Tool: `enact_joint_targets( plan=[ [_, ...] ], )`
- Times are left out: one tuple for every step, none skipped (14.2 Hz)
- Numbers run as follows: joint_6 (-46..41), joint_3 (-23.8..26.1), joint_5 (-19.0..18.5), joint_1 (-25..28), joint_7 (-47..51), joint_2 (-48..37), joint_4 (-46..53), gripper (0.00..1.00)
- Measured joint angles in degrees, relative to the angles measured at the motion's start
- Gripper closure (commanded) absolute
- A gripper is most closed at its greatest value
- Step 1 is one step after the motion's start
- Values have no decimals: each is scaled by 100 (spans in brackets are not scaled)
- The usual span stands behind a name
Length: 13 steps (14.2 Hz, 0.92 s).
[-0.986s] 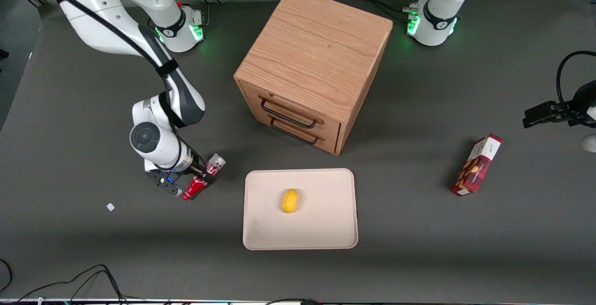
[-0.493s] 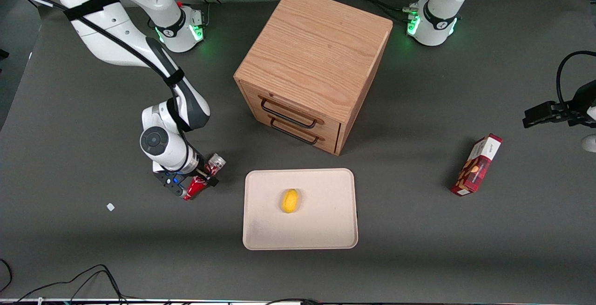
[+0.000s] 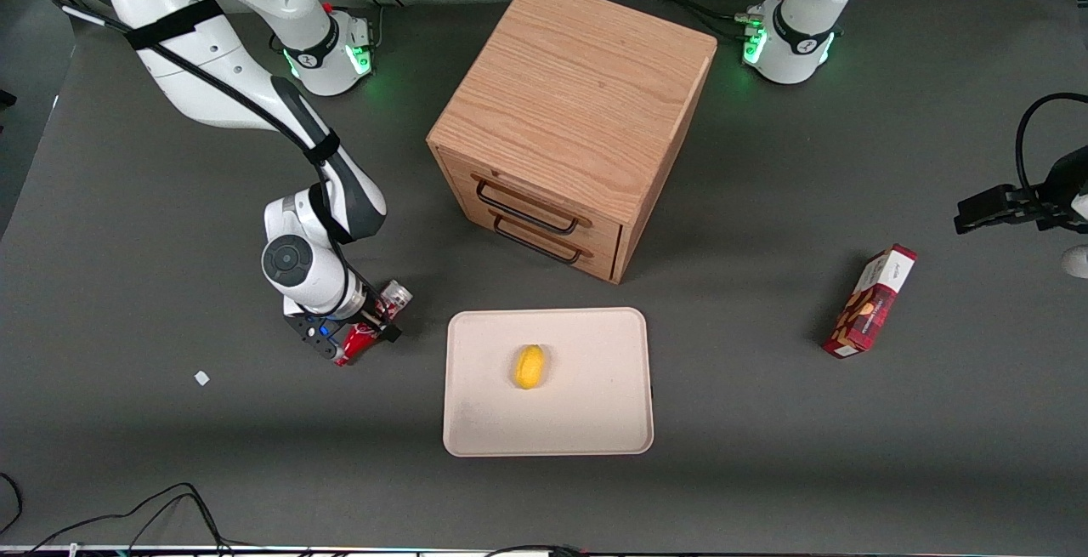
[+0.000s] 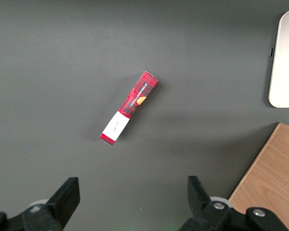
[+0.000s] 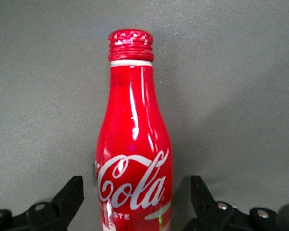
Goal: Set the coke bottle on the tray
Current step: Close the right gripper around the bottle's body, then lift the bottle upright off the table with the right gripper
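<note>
Writing: white "Coca-Cola" script on the red bottle (image 5: 134, 159) (lying on the table (image 3: 127, 225), beside the tray (image 3: 586, 425)).
Gripper (image 5: 135, 202): wide open, 2 fingers (image 5: 70, 195) flanking the bottle, gaps either side.

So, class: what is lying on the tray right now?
On the tray lies one small yellow fruit, near its middle. The coke bottle is not on it: it lies on the table between the fingers of the gripper, beside the tray.

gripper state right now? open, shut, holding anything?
Gripper: open, fingers either side of the coke bottle with gaps showing, low over the table beside the tray. Not holding.
</note>
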Motion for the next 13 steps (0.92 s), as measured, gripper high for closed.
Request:
enact_joint_targets(
  plan=[
    [0,-1,-2,-1,1,0,0,3],
    [0,-1,-4,-1,1,0,0,36],
    [0,-1,-5,-1,4,0,0,99],
    [2,-1,-6,-1,6,0,1,100],
    [2,-1,-6,-1,11,0,1,100],
    [3,-2,-7,-3,16,0,1,100],
    [4,-2,-7,-4,19,0,1,100],
    [5,-3,-8,-5,27,-1,2,100],
    [5,-3,-8,-6,29,-1,3,100],
    [5,-3,-8,-6,31,0,3,100],
    [6,-3,-8,-9,33,0,6,100],
    [6,-3,-8,-13,33,-1,8,100],
    [6,-4,-10,-20,34,-3,12,100]
  ],
)
